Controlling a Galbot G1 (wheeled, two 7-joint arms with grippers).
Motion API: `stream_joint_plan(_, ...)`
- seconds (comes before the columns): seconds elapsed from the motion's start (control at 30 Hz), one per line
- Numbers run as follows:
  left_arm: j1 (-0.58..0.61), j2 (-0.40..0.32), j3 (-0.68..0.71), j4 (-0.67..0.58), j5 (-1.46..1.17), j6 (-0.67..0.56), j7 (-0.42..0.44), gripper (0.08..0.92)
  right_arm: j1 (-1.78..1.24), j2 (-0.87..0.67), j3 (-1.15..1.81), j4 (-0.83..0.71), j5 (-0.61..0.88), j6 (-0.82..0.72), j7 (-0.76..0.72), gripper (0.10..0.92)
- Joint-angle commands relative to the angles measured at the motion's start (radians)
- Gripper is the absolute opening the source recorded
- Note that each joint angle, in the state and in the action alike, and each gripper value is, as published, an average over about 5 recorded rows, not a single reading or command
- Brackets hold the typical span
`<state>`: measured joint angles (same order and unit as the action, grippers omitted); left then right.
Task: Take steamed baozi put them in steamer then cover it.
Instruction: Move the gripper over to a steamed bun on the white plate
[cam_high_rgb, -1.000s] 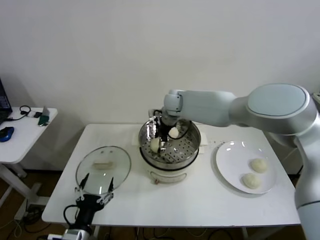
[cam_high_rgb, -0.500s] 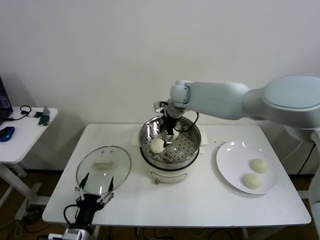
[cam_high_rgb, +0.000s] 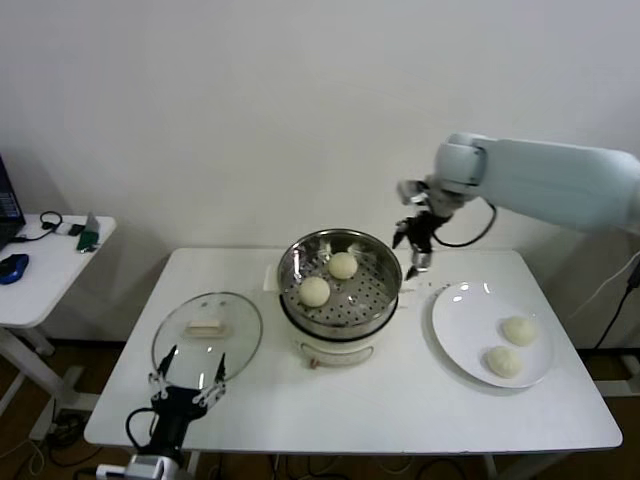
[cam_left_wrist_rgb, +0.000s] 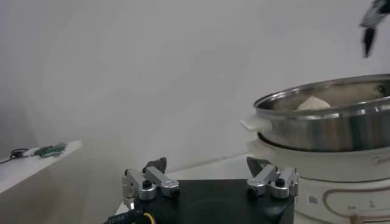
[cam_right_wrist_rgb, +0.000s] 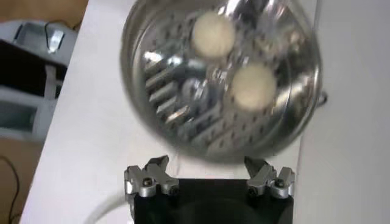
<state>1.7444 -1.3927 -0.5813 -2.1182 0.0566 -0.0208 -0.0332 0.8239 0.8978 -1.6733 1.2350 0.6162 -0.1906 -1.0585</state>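
The steel steamer (cam_high_rgb: 340, 290) stands mid-table on its white base and holds two baozi (cam_high_rgb: 315, 291) (cam_high_rgb: 343, 265) on its perforated tray. Two more baozi (cam_high_rgb: 518, 330) (cam_high_rgb: 503, 362) lie on the white plate (cam_high_rgb: 460, 320) at the right. My right gripper (cam_high_rgb: 412, 251) is open and empty, in the air between the steamer's right rim and the plate. In the right wrist view the steamer (cam_right_wrist_rgb: 183, 122) and both baozi (cam_right_wrist_rgb: 213, 35) (cam_right_wrist_rgb: 253, 86) show beyond the open gripper (cam_right_wrist_rgb: 207, 173). The glass cover (cam_high_rgb: 207, 335) with its cream handle lies flat at the left. My left gripper (cam_high_rgb: 186, 383) is open, well above the table's front left edge.
A white side table (cam_high_rgb: 40, 265) with a mouse, cables and small items stands at the far left. The white wall runs close behind the table. In the left wrist view the steamer (cam_left_wrist_rgb: 329, 122) stands beyond the open left gripper (cam_left_wrist_rgb: 207, 176).
My right gripper has let go of a baozi in the steamer, risen out of it and swung right toward the plate. Two baozi now lie in the steamer. The left arm has not moved.
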Motion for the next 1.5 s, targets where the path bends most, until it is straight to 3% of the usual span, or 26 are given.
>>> stream_joint_plan(0.03,0.001,-0.004,0.002,-0.001,0.01,0.004,-0.001,0.823,-0.175,-0.365,0.148,0.11,-0.371,0.053,-0.034,0.823)
stream_joint_plan(0.27,0.01,-0.02,0.002,-0.012,0.035,0.016,-0.005,0.823,-0.446,-0.434,0.344,0.048,-0.508,0.089,-0.039,0.823)
stream_joint_plan(0.63,0.031,-0.046,-0.002,-0.013,0.064,0.018,-0.01,0.823,-0.642,-0.383,0.497,-0.035,-0.562,0.099,-0.044,0.823)
stream_joint_plan(1.5,0.032,-0.056,-0.001,0.006,0.087,0.012,-0.011,0.823,-0.708,-0.287,0.548,-0.141,-0.605,0.114,-0.047,0.823)
